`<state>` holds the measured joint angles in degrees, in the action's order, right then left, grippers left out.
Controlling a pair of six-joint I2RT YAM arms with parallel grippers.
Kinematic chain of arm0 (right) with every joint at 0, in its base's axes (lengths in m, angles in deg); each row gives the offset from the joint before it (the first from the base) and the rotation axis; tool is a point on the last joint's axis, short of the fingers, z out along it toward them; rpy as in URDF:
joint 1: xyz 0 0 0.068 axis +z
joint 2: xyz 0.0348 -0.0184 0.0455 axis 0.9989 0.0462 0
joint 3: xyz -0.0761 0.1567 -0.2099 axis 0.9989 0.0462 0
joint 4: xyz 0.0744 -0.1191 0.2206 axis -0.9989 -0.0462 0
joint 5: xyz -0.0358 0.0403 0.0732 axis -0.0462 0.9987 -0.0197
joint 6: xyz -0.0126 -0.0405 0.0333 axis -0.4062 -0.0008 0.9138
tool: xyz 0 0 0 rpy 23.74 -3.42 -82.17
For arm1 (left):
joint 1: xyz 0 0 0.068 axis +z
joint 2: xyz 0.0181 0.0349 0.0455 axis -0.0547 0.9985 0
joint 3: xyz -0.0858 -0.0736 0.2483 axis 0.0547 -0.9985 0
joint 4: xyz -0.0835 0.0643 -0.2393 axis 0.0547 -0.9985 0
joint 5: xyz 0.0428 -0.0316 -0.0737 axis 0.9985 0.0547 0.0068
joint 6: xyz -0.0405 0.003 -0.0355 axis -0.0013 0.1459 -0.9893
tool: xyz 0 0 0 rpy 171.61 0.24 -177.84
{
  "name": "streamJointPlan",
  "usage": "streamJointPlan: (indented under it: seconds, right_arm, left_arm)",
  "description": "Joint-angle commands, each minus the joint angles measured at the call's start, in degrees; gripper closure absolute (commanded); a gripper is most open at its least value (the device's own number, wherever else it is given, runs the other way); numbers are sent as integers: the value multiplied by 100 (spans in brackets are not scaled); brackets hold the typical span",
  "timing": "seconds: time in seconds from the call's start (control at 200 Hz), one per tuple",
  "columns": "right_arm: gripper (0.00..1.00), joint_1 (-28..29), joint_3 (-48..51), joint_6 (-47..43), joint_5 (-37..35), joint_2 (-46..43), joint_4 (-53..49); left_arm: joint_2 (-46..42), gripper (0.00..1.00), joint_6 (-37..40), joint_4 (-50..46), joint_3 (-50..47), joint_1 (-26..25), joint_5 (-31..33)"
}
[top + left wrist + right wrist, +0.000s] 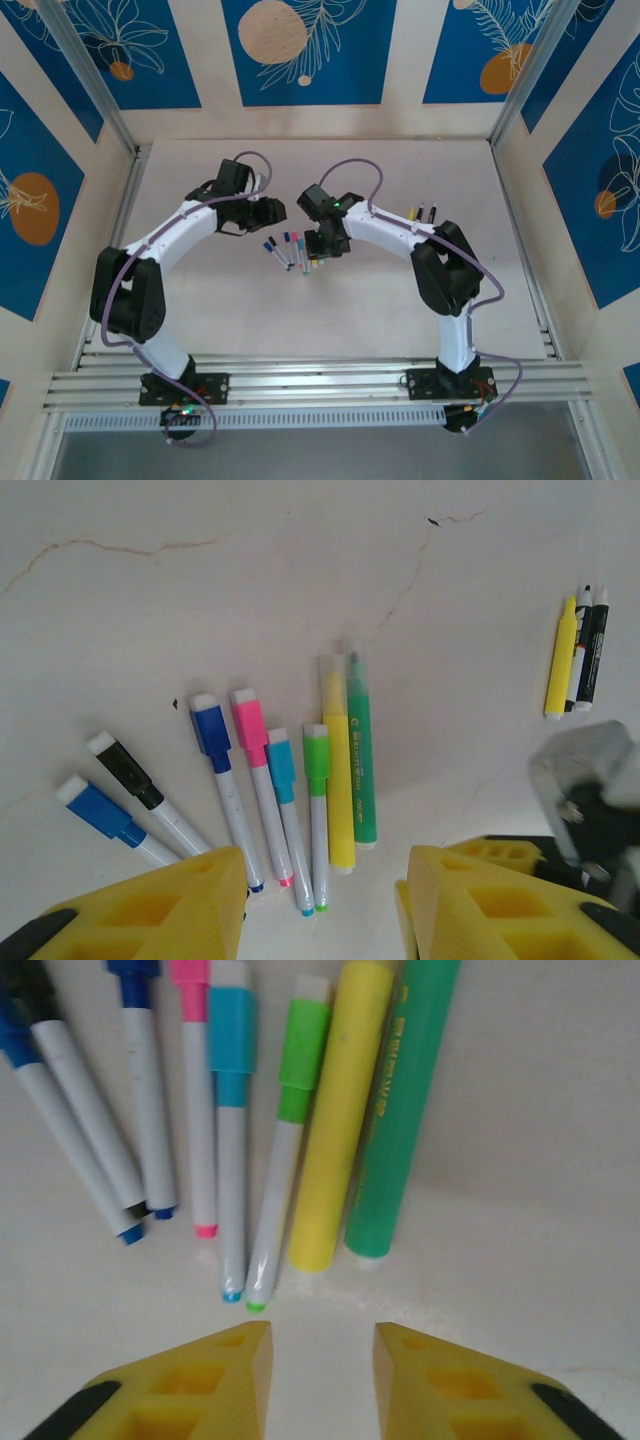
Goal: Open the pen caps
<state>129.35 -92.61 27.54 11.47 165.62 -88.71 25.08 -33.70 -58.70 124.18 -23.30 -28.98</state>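
Several capped pens (290,250) lie fanned out mid-table. In the left wrist view their caps read light blue (95,806), black (126,766), blue (212,730), pink (248,721), cyan (280,761) and green (316,754), beside a yellow highlighter (337,765) and a green highlighter (361,755). My left gripper (325,905) hovers open high above the table, behind the pens' cap ends, holding nothing. My right gripper (322,1370) is open too, low over the table, facing the tails of the cyan-capped pen (231,1160) and green-capped pen (285,1160).
Three more pens, one yellow and two dark (576,655), lie apart at the back right (420,212). The right gripper's body (590,800) sits close beside my left fingers. Bare table spreads around the pen fan, bounded by walls.
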Motion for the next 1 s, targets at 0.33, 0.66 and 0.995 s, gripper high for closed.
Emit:
streamJointPlan:
  seconds: [0.33, 0.66, 0.995]
  right_arm:
    - [77, -257, -870, 6, -176, 780, -304]
    - [76, -312, -888, 5, -136, 1034, -296]
    - [76, -341, -1008, 1, -226, 1303, -423]
  left_arm:
    - [331, 56, 38, 38, 94, -40, -229]
    - [462, 57, 29, 49, 87, -45, -148]
    - [451, 57, 72, 11, 42, -40, -98]
